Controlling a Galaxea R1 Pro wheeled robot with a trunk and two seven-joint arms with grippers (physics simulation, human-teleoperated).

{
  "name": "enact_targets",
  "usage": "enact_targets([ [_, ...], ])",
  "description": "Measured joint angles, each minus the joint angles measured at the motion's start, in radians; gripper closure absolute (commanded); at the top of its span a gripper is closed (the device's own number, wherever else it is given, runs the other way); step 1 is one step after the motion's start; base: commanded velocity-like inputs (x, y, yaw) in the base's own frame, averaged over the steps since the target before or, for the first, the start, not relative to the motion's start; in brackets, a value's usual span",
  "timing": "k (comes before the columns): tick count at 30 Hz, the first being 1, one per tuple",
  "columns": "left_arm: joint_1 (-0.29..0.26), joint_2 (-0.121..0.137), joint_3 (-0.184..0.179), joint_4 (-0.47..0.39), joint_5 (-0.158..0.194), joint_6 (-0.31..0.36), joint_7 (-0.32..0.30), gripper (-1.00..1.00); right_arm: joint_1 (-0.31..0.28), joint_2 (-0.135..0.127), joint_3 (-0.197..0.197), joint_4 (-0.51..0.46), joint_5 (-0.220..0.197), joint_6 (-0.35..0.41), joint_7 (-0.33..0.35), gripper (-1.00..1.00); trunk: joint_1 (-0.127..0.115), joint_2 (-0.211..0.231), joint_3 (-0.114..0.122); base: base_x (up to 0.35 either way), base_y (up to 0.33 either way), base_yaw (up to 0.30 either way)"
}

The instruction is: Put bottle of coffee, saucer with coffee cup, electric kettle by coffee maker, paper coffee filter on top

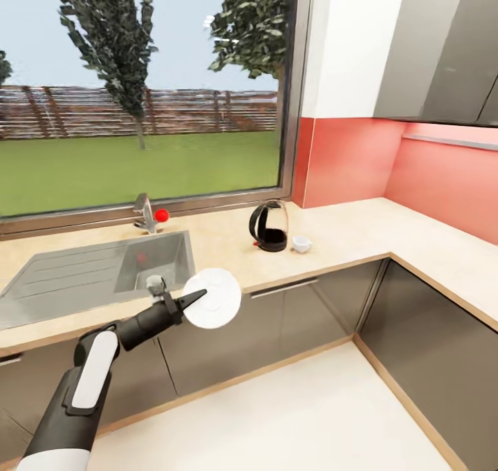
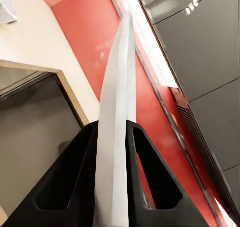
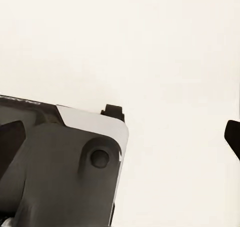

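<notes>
My left gripper [image 1: 196,297] is shut on the rim of a white saucer [image 1: 216,298] and holds it in the air in front of the counter edge, right of the sink. In the left wrist view the saucer [image 2: 118,72] runs edge-on between the two black fingers [image 2: 75,177]. On the countertop [image 1: 346,232] near the window corner stands a black appliance with a clear glass jug and curved handle [image 1: 269,227]; I cannot tell whether it is the kettle or the coffee maker. A small white cup [image 1: 301,243] sits just right of it. My right gripper [image 3: 120,144] hangs open over pale floor.
A steel sink [image 1: 149,262] with a faucet [image 1: 144,213] and a red knob [image 1: 162,215] lies left of the saucer. The counter turns a corner along the red wall [image 1: 443,180], under grey wall cabinets [image 1: 443,49]. Dark base cabinets [image 1: 311,319] line the pale floor [image 1: 290,416].
</notes>
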Motion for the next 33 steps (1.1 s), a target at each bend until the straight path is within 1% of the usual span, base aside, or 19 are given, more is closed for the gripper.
enact_targets([
  [2, 0.002, 0.002, 0.001, -0.010, 0.001, 0.001, -0.010, 1.00, 0.000, 0.000, 0.000, 0.000, 0.000, 0.001, -0.004, -1.00, 0.000, 0.000, -0.001, 0.000, 0.000, 0.273],
  [6, 0.005, 0.005, 0.002, -0.023, -0.002, 0.000, -0.075, 1.00, 0.001, -0.002, 0.000, 0.000, 0.000, 0.001, -0.008, -1.00, 0.000, 0.000, -0.003, 0.000, 0.000, 0.273],
  [8, 0.005, 0.005, 0.002, -0.024, -0.006, -0.001, -0.087, 1.00, 0.001, -0.002, -0.001, -0.001, 0.000, 0.001, -0.008, -1.00, 0.000, 0.000, -0.004, 0.000, 0.000, 0.273],
  [11, -0.001, 0.007, 0.008, -0.025, -0.005, 0.002, -0.096, 1.00, 0.001, -0.002, -0.002, -0.001, -0.001, 0.001, -0.009, -1.00, 0.000, 0.000, -0.005, 0.000, 0.000, 0.273],
  [12, 0.000, 0.014, 0.019, -0.027, -0.002, 0.005, -0.099, 1.00, 0.002, -0.002, -0.002, -0.001, -0.001, 0.001, -0.009, -1.00, 0.000, 0.000, -0.005, 0.000, 0.000, 0.273],
  [14, 0.003, 0.017, 0.034, -0.027, -0.003, 0.002, -0.101, 1.00, 0.002, -0.002, -0.002, -0.001, -0.002, 0.002, -0.009, -1.00, 0.000, 0.000, -0.006, 0.000, 0.000, 0.273],
  [15, 0.006, 0.021, 0.048, -0.027, -0.003, -0.002, -0.103, 1.00, 0.002, -0.002, -0.002, -0.003, -0.001, 0.001, -0.010, -1.00, 0.000, 0.000, -0.007, 0.000, 0.000, 0.273],
  [19, 0.007, 0.027, 0.054, -0.028, -0.003, -0.002, -0.105, 1.00, 0.002, -0.002, -0.002, -0.003, -0.001, 0.001, -0.010, -1.00, 0.000, 0.000, -0.009, 0.000, 0.000, 0.273],
  [21, 0.007, 0.062, 0.057, -0.028, -0.002, 0.000, -0.116, 1.00, 0.002, -0.002, -0.003, -0.003, -0.002, 0.001, -0.010, -1.00, 0.000, 0.000, -0.010, 0.000, 0.000, 0.273],
  [23, 0.008, 0.093, 0.058, -0.027, -0.002, 0.001, -0.140, 1.00, 0.002, -0.003, -0.003, -0.004, -0.001, 0.000, -0.010, -1.00, 0.000, 0.000, -0.011, 0.000, 0.000, 0.273],
  [25, 0.017, 0.111, 0.062, -0.027, -0.003, 0.001, -0.172, 1.00, 0.002, -0.005, -0.004, -0.005, -0.001, 0.000, -0.010, -1.00, 0.000, 0.000, -0.012, 0.000, 0.000, 0.273],
  [28, 0.042, 0.121, 0.084, -0.028, -0.002, 0.000, -0.205, 1.00, 0.002, -0.014, -0.003, -0.006, -0.001, 0.001, -0.009, -1.00, 0.000, 0.000, -0.013, 0.000, 0.000, 0.273],
  [33, 0.049, 0.124, 0.093, -0.028, -0.002, -0.001, -0.215, 1.00, 0.005, -0.018, -0.002, -0.006, -0.001, 0.002, -0.009, -1.00, 0.000, 0.000, -0.016, 0.000, 0.000, 0.273],
])
